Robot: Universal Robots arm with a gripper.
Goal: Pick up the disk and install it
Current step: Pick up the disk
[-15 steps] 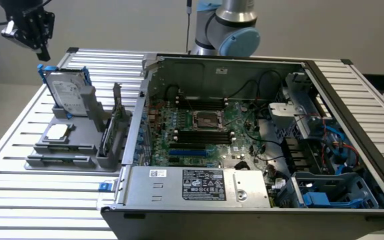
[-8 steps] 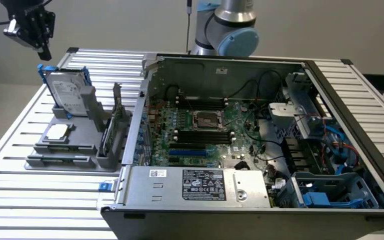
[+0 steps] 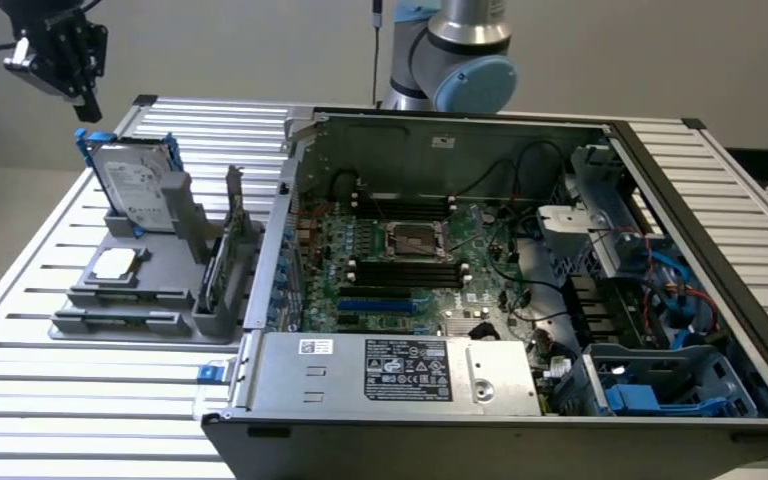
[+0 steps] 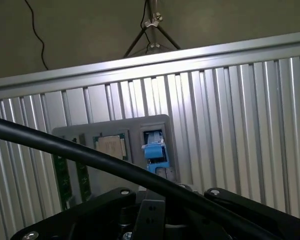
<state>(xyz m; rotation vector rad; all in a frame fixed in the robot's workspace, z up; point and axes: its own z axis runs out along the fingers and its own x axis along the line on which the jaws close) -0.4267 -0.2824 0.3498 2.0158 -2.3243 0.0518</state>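
The disk (image 3: 137, 180) is stood upright in the rack (image 3: 157, 300), apparently so its top is offered to the gripper (image 3: 88, 108), held clenched and empty above the rack.

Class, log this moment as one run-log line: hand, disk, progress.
hand: shut, empty, near disk | disk: upright in grey holder, not gripped | computer case: open, disk not installed

An open computer case (image 3: 464, 140) is lying on the slatted aluminium table (image 3: 77, 400), its green motherboard (image 3: 398, 270) facing up, a grey power-supply box (image 3: 398, 372) sitting inside. Beside it, a grey fixture (image 3: 124, 322) is holding a square chip (image 3: 115, 263), probably a processor.
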